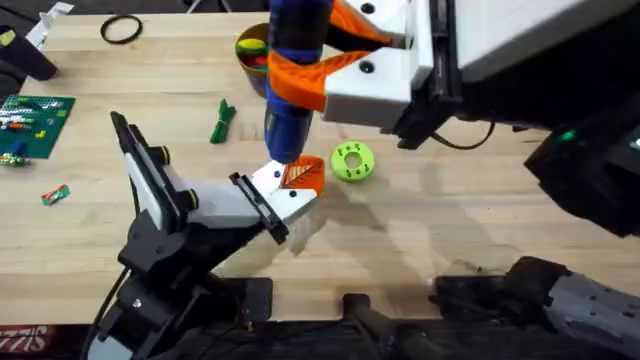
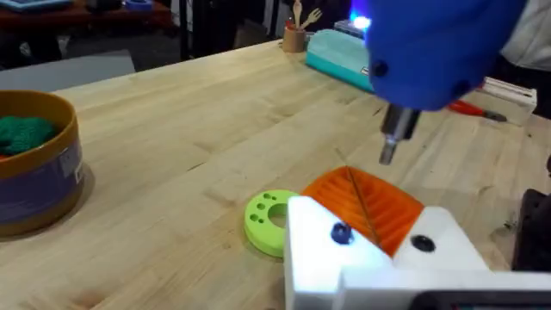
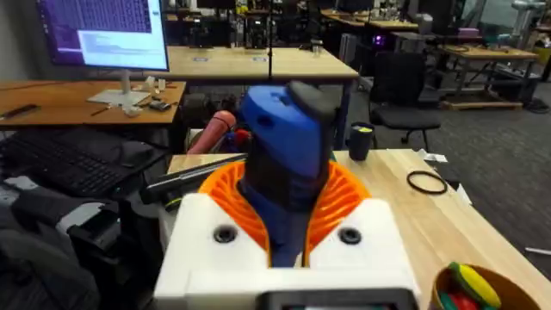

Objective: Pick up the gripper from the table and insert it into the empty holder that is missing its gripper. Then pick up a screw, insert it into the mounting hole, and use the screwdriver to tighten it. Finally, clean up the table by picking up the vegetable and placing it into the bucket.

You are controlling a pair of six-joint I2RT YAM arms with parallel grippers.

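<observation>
Right pincer (image 1: 300,75) clamps upright screwdriver (image 1: 290,80) over holder (image 1: 285,190).

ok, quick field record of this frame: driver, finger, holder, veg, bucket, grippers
screwdriver: held upright by right gripper, tip just above the holder
gripper: orange finger seated on the holder
holder: white bracket at the end of the left arm
vegetable: lying on the table, not in the bucket
bucket: at the far side, toys inside
lime disc: beside the holder
</observation>
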